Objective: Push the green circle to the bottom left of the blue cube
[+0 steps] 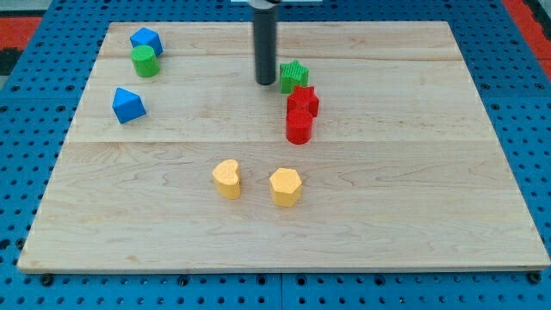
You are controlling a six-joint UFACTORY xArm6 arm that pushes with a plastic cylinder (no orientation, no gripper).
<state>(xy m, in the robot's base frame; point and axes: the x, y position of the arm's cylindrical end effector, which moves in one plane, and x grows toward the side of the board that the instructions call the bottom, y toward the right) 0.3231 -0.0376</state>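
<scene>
The green circle (145,61), a short cylinder, stands near the board's top left corner. It touches the lower edge of a blue angular block (145,40). A second blue block, triangular, lies lower at the view's left, apart from the green circle. My tip (265,83) rests on the board at top centre, just left of a green star (294,77), far to the right of the green circle and both blue blocks.
A red star (302,100) and a red cylinder (299,126) sit in a column under the green star. A yellow heart (227,179) and a yellow hexagon (285,187) lie at lower centre. The wooden board (430,172) lies on blue pegboard.
</scene>
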